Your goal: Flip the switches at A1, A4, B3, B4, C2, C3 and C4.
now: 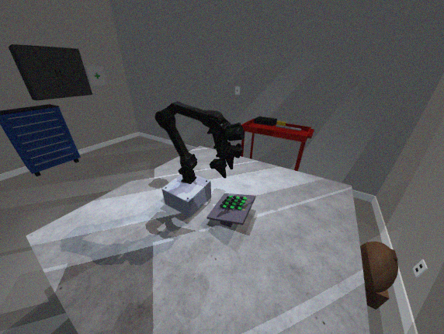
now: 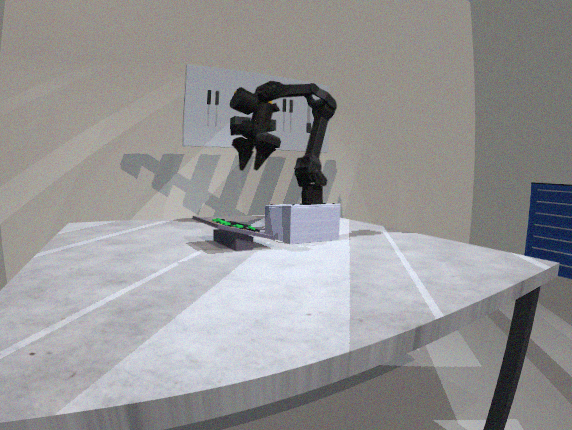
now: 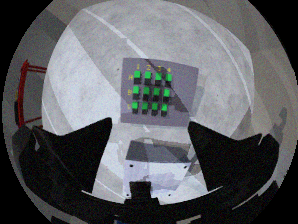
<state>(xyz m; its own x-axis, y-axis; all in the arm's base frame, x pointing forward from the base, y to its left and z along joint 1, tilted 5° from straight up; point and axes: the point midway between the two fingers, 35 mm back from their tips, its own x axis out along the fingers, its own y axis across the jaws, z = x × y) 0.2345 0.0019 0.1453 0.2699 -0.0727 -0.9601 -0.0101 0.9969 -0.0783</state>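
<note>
The tilted grey panel (image 1: 234, 218) (image 2: 204, 220) (image 3: 184, 82) carries three rows, A to C, of four switches, with yellow letters and numbers. In the wrist view, green shows on all switches, including A1 (image 3: 137, 74), A4 (image 3: 168, 77), B3 (image 3: 156, 92), B4 (image 3: 166, 93), C2 (image 3: 144, 106), C3 (image 3: 154, 107) and C4 (image 3: 164, 107). Which end of each is raised is too small to tell. My gripper (image 1: 228, 172) (image 2: 250, 169) (image 3: 151, 123) is open and empty, high above the panel and touching nothing.
The arm stands on a pale box (image 1: 187, 195) (image 2: 315, 223) (image 3: 150, 172) close beside the panel. A dark block (image 2: 232, 240) supports the panel on the stone-like table (image 1: 248, 272) (image 2: 280, 310). A red cart (image 1: 272, 132) stands beyond the table.
</note>
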